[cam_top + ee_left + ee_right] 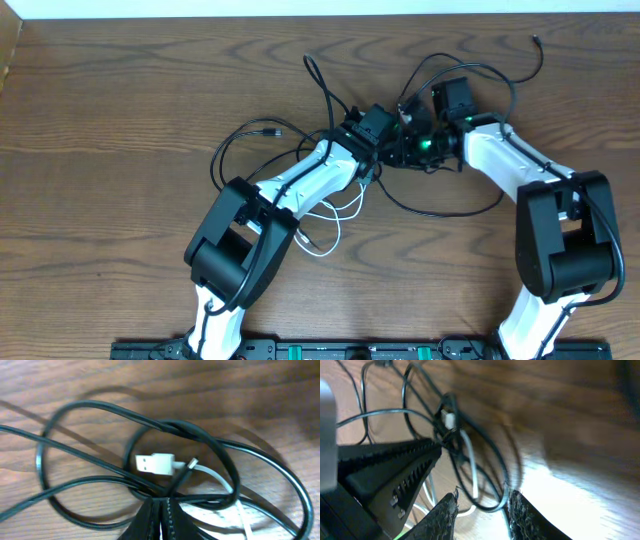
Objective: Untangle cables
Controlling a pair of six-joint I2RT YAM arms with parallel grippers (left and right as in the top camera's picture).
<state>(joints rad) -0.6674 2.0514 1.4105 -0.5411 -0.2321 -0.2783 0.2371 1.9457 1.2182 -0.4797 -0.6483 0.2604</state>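
A thin black cable [470, 208] lies in tangled loops across the table's middle, one small plug [272, 130] out to the left. The white cable [330, 238] coils under my left arm; its USB plug [152, 463] lies inside a black loop [220, 455]. My left gripper [162, 502] is shut, with the crossing black strands pinched at its tips. My right gripper [482, 505] stands open right beside it, and a black loop [490, 506] hangs between its fingers [520, 512], against the right one. In the overhead view both grippers meet over the knot [400, 148].
The brown wooden table [120, 100] spreads wide to the left and front. A black cable end [537, 42] reaches toward the back right edge. My left gripper's dark fingers [395, 470] fill the left of the right wrist view, close to my right fingers.
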